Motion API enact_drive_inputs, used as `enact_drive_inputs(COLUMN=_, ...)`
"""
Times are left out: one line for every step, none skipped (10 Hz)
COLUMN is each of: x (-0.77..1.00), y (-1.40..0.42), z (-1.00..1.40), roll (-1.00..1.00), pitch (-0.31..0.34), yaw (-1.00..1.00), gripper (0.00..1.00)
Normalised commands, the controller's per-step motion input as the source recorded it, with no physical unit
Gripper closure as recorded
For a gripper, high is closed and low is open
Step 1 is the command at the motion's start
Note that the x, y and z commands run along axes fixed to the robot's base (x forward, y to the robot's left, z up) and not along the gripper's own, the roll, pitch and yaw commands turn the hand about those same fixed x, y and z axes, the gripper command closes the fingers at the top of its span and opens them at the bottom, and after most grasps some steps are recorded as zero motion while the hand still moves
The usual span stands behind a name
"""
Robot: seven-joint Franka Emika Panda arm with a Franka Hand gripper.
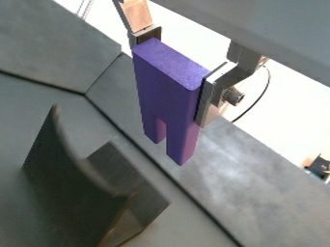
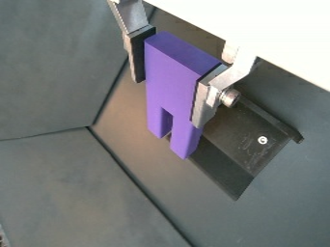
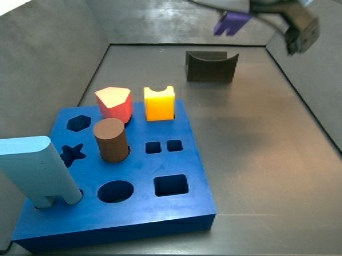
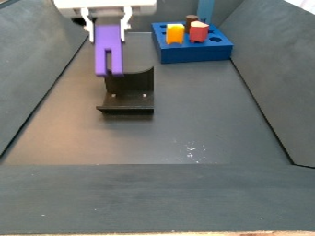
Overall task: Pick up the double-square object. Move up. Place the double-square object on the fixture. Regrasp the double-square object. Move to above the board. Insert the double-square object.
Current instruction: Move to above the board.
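My gripper (image 1: 175,77) is shut on the double-square object (image 1: 168,96), a purple block. The silver fingers clamp its two sides and its two prongs point downward; both wrist views show this (image 2: 175,96). In a side view the gripper (image 4: 109,14) holds the block (image 4: 109,51) in the air just above the fixture (image 4: 127,92), a dark bracket on a base plate. The block does not touch it. In a side view the gripper (image 3: 274,15) and block (image 3: 230,22) hang above the fixture (image 3: 210,65). The blue board (image 3: 134,205) lies apart from them, with several open holes.
On the board stand an orange-yellow block (image 3: 160,102), a red peg (image 3: 114,100), a brown cylinder (image 3: 111,140) and a light-blue tall block (image 3: 40,170). Sloped grey walls (image 4: 37,83) enclose the dark floor. The fixture's base plate also shows below the block (image 2: 258,140).
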Motion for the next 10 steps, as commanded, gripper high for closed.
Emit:
enact_drive_inputs(x=0.23, y=-0.07, z=1.0, roll=-0.02, pitch=0.164, yaw=0.11, gripper=1.0)
enact_drive_inputs(x=0.22, y=-0.07, z=1.0, roll=-0.02, pitch=0.156, yaw=0.12, gripper=1.0)
enact_drive_inputs(x=0.21, y=-0.07, z=1.0, roll=-0.03, pitch=0.145, yaw=0.13, gripper=1.0)
enact_drive_inputs(x=0.2, y=-0.07, z=1.0, roll=-0.03, pitch=0.131, yaw=0.13, gripper=1.0)
enact_drive_inputs(x=0.19, y=-0.06, z=1.0, roll=-0.03, pitch=0.117, yaw=0.13, gripper=1.0)
enact_drive_inputs(x=0.18, y=-0.06, z=1.0, roll=-0.02, pitch=0.108, yaw=0.13, gripper=1.0)
enact_drive_inputs(x=0.17, y=-0.06, z=1.0, roll=-0.02, pitch=0.105, yaw=0.12, gripper=1.0)
enact_drive_inputs(x=0.14, y=-0.05, z=0.92, roll=-0.03, pitch=0.099, yaw=0.11, gripper=1.0)
enact_drive_inputs(x=0.11, y=-0.05, z=0.82, roll=-0.03, pitch=0.097, yaw=0.11, gripper=1.0)
enact_drive_inputs(x=0.07, y=-0.03, z=0.62, roll=-0.03, pitch=0.092, yaw=0.1, gripper=1.0)
